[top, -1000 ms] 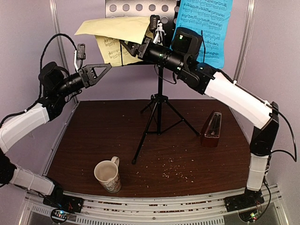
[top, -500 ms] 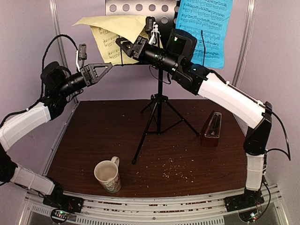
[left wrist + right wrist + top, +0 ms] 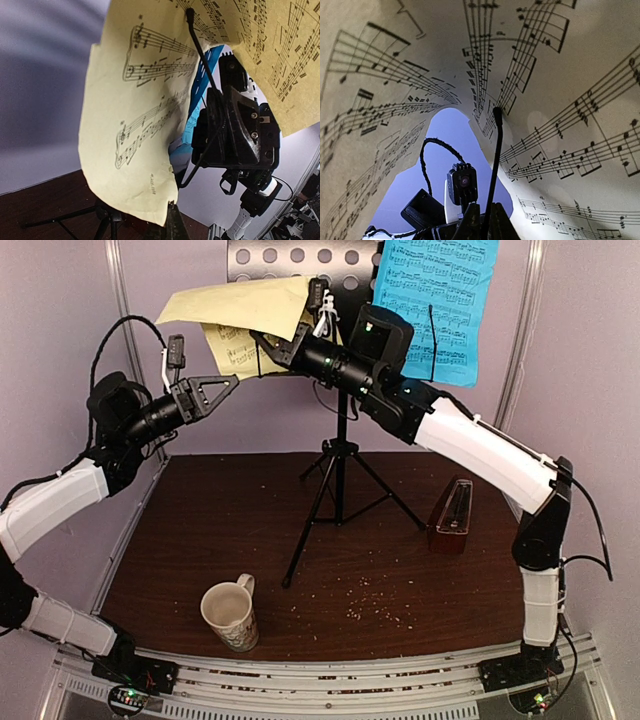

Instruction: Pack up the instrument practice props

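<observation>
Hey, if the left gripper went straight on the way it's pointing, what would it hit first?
Most likely the pale yellow music sheet: its lower corner hangs just ahead of the left gripper, though depth is unclear.

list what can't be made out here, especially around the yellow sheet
right gripper: right wrist view, cut off by the bottom edge; top view, lost against the pale yellow music sheet; grip unclear
left gripper: left wrist view shows only a tip at the bottom edge; contact with the sheet unclear
music stand desk: top view, mostly covered by the sheet and the blue music sheet
mug pattern: too small
</observation>
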Robot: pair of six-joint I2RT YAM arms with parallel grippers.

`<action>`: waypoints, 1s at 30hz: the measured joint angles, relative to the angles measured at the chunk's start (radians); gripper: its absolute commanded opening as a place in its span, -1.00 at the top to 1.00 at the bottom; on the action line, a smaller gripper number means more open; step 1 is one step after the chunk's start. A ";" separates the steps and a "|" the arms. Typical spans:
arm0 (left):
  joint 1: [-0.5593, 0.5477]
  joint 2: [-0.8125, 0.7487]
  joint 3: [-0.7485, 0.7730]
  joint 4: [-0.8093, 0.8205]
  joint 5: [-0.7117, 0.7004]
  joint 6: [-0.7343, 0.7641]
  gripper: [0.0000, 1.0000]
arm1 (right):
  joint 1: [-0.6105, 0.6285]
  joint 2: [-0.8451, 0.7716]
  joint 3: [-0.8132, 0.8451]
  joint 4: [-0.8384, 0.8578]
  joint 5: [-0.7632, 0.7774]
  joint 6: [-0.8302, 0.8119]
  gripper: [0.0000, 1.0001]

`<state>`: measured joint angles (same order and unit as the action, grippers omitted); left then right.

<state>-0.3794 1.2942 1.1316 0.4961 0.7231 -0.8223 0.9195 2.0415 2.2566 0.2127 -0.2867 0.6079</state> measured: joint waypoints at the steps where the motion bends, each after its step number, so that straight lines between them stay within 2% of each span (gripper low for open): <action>1: 0.001 0.000 0.000 0.000 0.000 0.000 1.00 | 0.000 0.000 0.000 0.000 0.003 0.001 0.87; 5: 0.002 0.000 0.000 0.001 0.000 0.000 1.00 | 0.000 0.001 0.000 0.003 0.007 0.002 1.00; 22: 0.096 -0.005 -0.069 0.080 -0.007 -0.062 1.00 | 0.000 0.001 -0.056 0.104 0.002 0.002 1.00; 30: 0.206 -0.119 -0.177 0.078 -0.091 -0.074 1.00 | 0.000 -0.001 -0.076 0.136 0.002 0.001 1.00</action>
<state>-0.1730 1.1748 0.9550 0.5739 0.6319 -0.8967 0.9195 2.0403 2.1811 0.3485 -0.2848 0.6090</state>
